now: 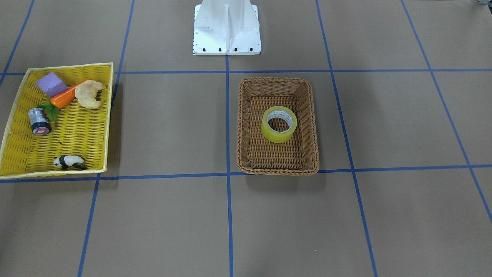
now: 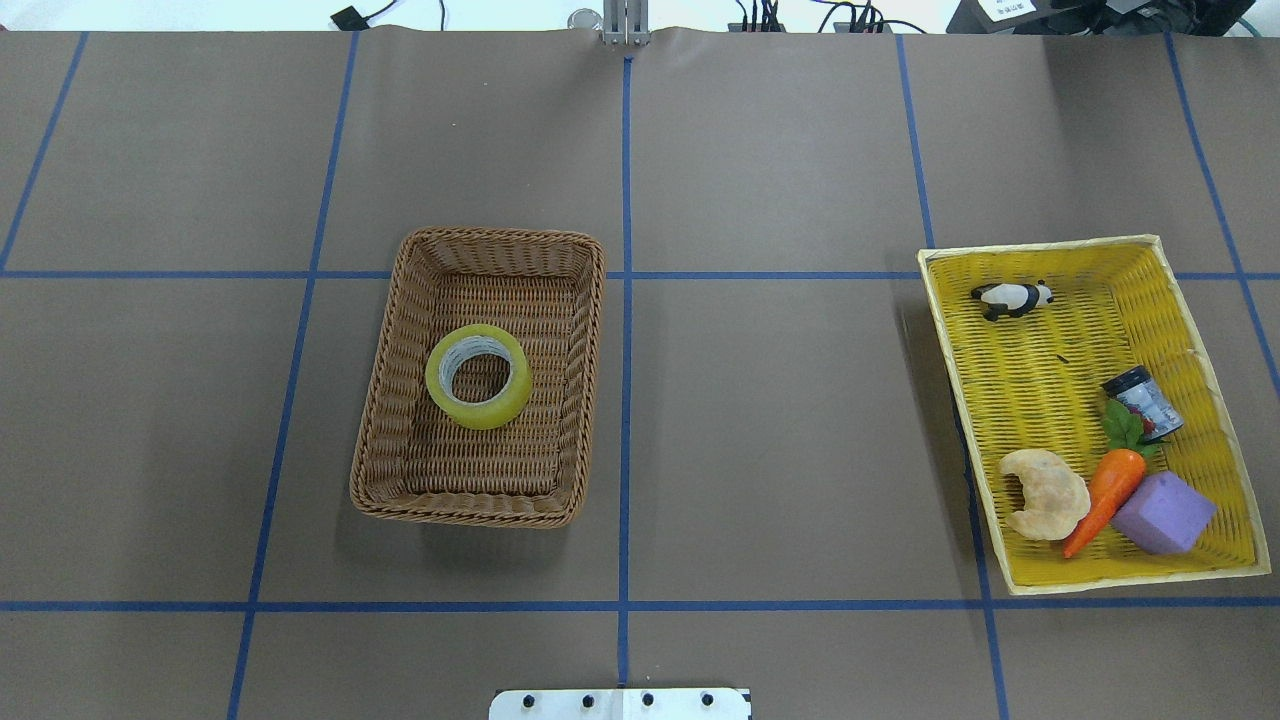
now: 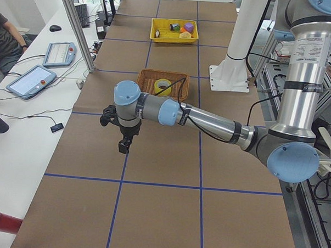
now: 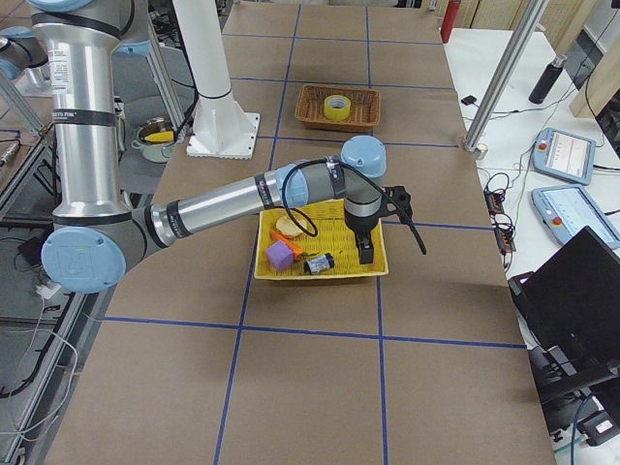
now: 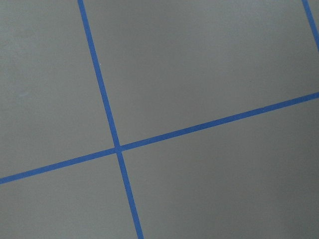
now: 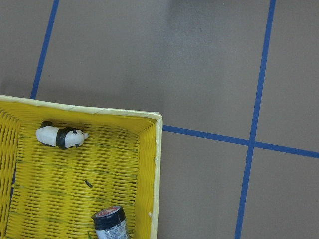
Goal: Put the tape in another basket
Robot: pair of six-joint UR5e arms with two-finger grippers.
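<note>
Inside the basket (image 1: 275,80), the yellow, white-cored tape (image 1: 277,135) lies flat.

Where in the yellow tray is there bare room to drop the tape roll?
The shallow yellow woven tray has a bare patch mid-floor, bordered by the black-and-white toy panda, the silver-and-black can and the pale croissant. The end nearest the robot is crowded: croissant, orange toy carrot, purple block.
</note>
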